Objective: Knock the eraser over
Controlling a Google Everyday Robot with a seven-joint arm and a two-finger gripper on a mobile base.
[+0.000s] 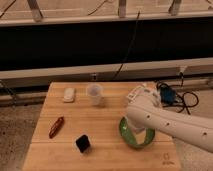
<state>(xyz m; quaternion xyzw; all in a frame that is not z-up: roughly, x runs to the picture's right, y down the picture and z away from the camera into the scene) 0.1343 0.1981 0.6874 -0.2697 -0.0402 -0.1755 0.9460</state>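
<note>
Nearest the camera, the eraser (83, 143) stands upright on the wooden counter (102, 122), close to its front edge and a little left of centre, with nothing touching it. The task looks to be in the approach step: the block has not been tipped, and the white arm (172, 126) reaches in from the right at about the same depth. The end effector (136, 130) appears to hang at the arm's leading end above the green bowl (125, 137), to the right of the eraser and apart from it. The arm's own bulk masks that part, so this placing is a best reading, and whether the end effector is spread or pressed together cannot be told. It does not seem to hold anything or to touch the eraser. The next move probably calls for carrying the end effector left, clear of the bowl's rim, and lowering it to the block's height. A sideways push against the eraser's upper part should then topple it rather than slide it. A little farther back, toward the left edge, lies a reddish-brown piece (56, 127), well clear of that path. Farther still stand a clear cup (94, 94) and, to its left, a white lump (69, 94). Beyond the counter's right rear corner, cables (176, 98) lie on the floor before a dark wall.
</note>
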